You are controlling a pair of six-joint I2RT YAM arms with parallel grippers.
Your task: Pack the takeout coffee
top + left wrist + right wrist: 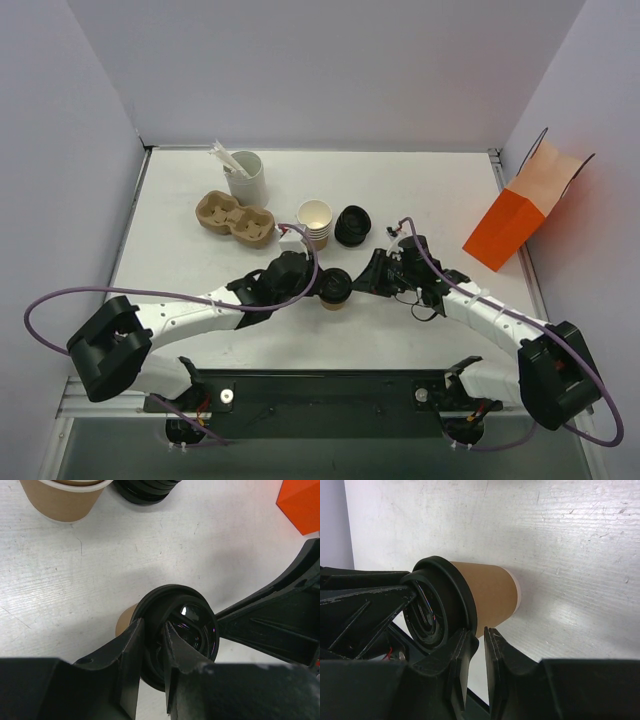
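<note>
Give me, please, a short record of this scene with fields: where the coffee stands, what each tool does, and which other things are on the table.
takeout coffee: upright on the table, black lid on, between the two tools
left tool: part open around the lid's rim
right tool: fingers at the lid's rim, grip unclear
just behind the coffee: stack of lidless cups, pile of black lids
far left: cup carrier, white cup with sticks
far right: orange bag
packed: not yet

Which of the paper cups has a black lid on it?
The single brown cup between the left gripper and the right gripper; the stacked cups behind it have no lids.
</note>
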